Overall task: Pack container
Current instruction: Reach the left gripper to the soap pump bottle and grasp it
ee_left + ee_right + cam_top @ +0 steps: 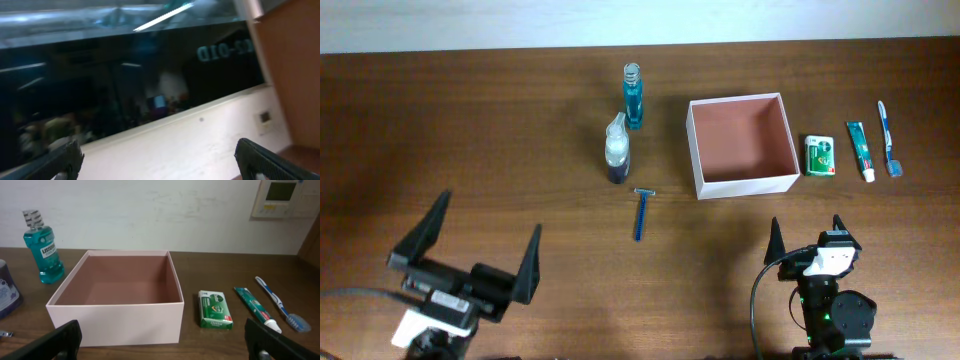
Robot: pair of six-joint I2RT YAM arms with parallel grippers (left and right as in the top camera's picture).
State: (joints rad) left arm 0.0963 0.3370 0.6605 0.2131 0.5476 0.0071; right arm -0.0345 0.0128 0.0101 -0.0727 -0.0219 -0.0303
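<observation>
I'm looking into what seems to be an office-type room fitted out as a robot test lab, not a home. A plain white wall [150, 215] is carrying a control panel [282, 197]. A wall plate [265, 117] is showing below a long dark window [125, 85], where a strip light [162, 17] and some lettering [225, 50] are glinting. The container [740, 145], a mouthwash bottle [634, 95] and a toothbrush [888, 140] are sitting laid out like test props on a bare wooden bench [470, 130].

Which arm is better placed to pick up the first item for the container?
Probably right: the right gripper sits open close to the container, green packet and toothpaste. The left gripper is farther off, and its camera shows none of them.
</observation>
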